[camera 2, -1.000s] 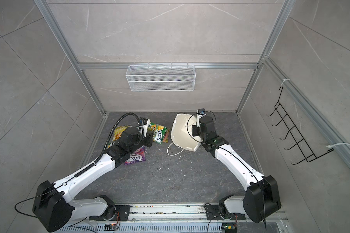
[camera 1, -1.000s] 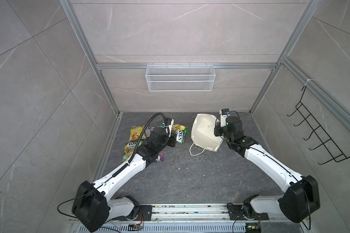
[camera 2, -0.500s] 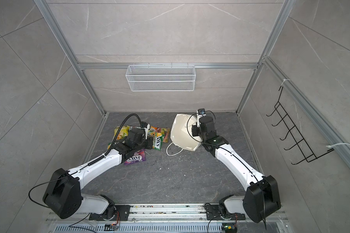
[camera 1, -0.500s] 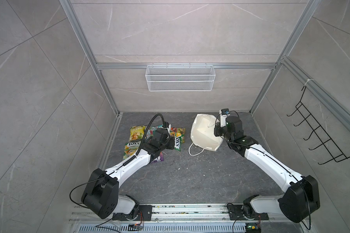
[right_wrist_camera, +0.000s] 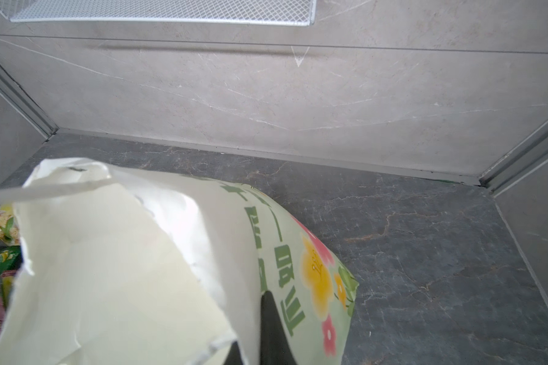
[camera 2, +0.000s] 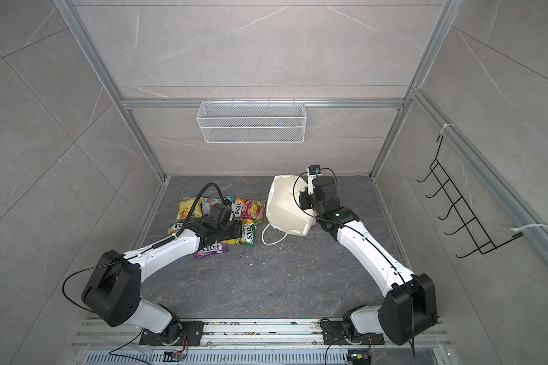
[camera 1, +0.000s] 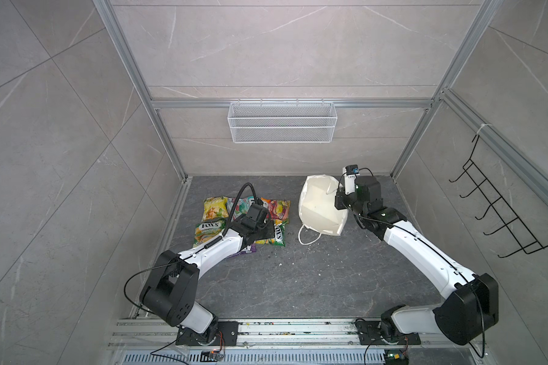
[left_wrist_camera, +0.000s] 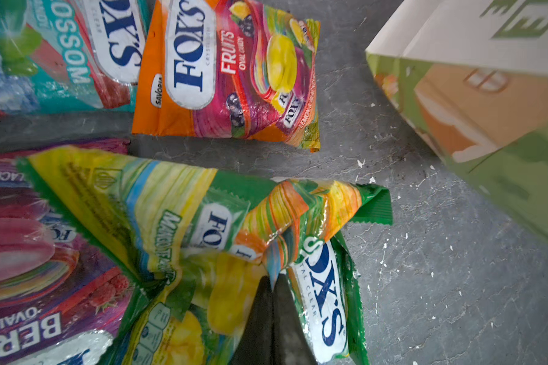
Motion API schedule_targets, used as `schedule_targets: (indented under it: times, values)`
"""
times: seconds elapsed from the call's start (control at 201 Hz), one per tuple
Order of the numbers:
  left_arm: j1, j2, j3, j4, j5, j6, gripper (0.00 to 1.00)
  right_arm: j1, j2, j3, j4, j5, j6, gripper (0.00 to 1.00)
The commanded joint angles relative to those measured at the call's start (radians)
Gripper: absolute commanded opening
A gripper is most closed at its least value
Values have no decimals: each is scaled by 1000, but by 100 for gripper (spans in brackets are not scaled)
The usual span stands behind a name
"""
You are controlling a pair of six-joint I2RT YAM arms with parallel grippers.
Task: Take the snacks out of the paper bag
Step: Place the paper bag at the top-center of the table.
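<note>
Clenching the green-yellow packet (left_wrist_camera: pixel 178 202) is the left end effector (left_wrist_camera: pixel 271 281); the right end effector (right_wrist_camera: pixel 263 306) is seemingly gripping the paper bag (right_wrist_camera: pixel 108 268)

Six glossy candy packets (camera 1: pixel 215 208) clustered on the worktop (camera 1: pixel 298 278), just beside a tilted, open-mouthed white paper bag (camera 1: pixel 318 208) with green print.

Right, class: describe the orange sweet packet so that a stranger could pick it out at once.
Find the white paper bag on the dark floor; glossy packets lie beside it. In their back row, the orange packet lies nearest the bag: only it shows an orange band and the word FRUITS.
</note>
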Motion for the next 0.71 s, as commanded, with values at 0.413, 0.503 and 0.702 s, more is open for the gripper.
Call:
schedule_targets:
  times: [0.413,0.503,0.702]
  values:
    - [-10,118,152,-100,10,-94,0,-87,219,443,-414,-222,282,0]
    - [-12,121,150,-98,6,-91,0,-106,242,454,-421,-239,306,0]
    - [-11,127,153,-102,8,-80,0,-143,301,493,-464,-305,329,0]
